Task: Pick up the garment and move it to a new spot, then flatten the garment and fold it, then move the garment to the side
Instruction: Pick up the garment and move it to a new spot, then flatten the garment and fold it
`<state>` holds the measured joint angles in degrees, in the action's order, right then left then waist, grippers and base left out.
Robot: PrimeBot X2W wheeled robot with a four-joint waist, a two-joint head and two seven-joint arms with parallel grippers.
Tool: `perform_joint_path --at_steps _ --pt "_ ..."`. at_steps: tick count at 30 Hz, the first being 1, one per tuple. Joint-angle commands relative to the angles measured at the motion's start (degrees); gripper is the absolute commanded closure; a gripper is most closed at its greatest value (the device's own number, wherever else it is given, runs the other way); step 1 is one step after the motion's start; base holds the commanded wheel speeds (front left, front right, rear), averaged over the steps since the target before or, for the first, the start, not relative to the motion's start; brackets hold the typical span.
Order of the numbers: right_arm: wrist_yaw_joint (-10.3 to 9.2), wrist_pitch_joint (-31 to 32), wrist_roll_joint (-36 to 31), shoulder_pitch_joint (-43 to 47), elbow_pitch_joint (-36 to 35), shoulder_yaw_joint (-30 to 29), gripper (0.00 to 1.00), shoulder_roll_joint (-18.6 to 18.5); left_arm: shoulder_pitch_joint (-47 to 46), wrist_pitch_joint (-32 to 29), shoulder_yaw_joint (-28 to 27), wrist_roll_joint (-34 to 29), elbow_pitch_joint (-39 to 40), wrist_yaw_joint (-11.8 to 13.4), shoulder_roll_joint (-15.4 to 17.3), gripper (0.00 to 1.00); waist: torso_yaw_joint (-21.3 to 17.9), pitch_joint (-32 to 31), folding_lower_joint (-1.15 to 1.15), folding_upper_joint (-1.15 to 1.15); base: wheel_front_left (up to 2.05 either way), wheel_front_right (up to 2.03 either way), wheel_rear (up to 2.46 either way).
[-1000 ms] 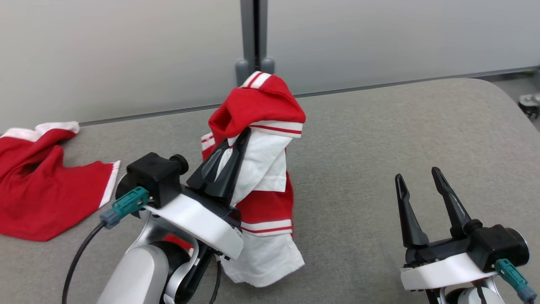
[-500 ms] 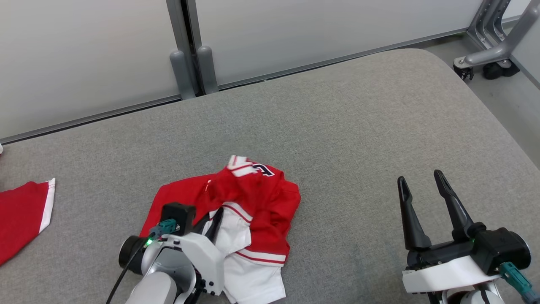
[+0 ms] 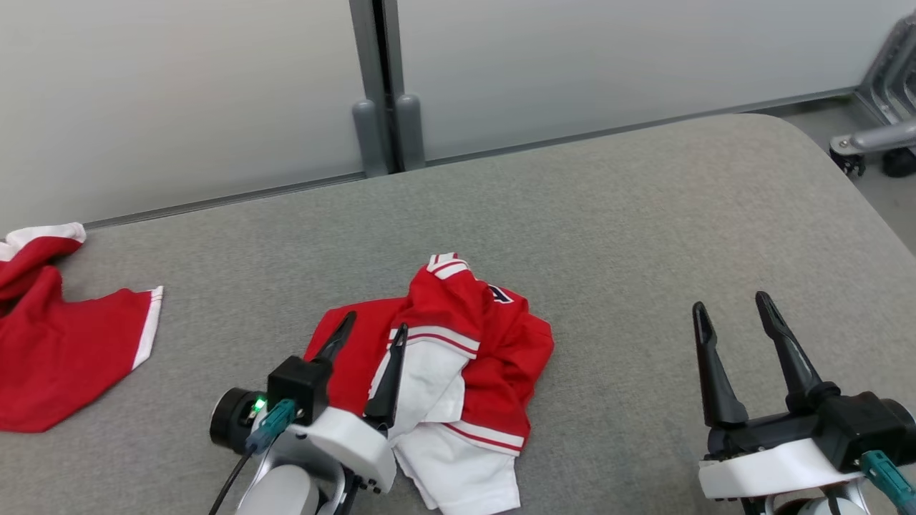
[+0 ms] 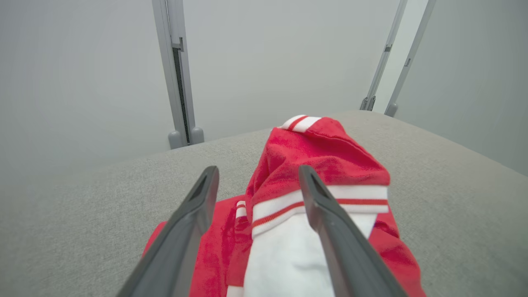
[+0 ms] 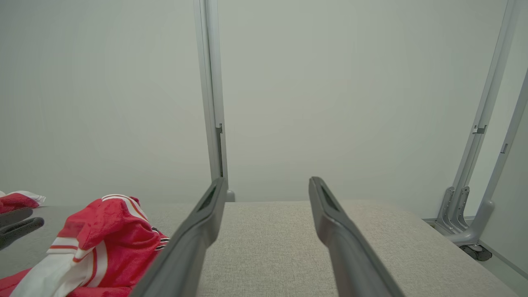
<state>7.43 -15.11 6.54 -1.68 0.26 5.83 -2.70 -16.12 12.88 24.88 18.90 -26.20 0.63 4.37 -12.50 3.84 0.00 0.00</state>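
I see the crumpled red-and-white striped cloth garment lying in a heap on the grey fabric-covered tabletop, near me and a little left of centre. My left end effector sits low over the garment's left part with its two dark fingers spread wide, gripping nothing. One finger runs along the red left edge and the other lies over the white panel, with cloth bunched up between and beyond them. My right end effector is wide too and empty, over bare tabletop well apart to the garment's right. A second red cloth with white trim lies at the far left.
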Motion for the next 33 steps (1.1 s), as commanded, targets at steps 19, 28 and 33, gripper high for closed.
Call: perform_joint_path --at_steps 19,28,33 --pt "0.11 -0.06 -1.46 5.71 2.22 -10.05 0.00 -0.36 21.18 2.28 -21.39 -3.22 19.35 2.81 4.05 0.00 13.92 -4.62 0.00 0.00 0.00 0.00 0.00" --pt "0.11 -0.06 0.43 6.95 4.05 -12.03 0.00 -0.34 23.55 2.29 -27.22 -6.46 19.59 -1.71 1.20 0.00 14.91 -5.27 0.00 0.00 0.00 0.00 0.00" --pt "0.11 -0.06 0.75 6.46 4.58 -11.56 0.00 -0.35 22.88 2.29 -28.78 -8.03 19.16 -3.33 -0.06 0.00 14.60 -5.40 0.00 0.00 0.00 0.00 0.00"
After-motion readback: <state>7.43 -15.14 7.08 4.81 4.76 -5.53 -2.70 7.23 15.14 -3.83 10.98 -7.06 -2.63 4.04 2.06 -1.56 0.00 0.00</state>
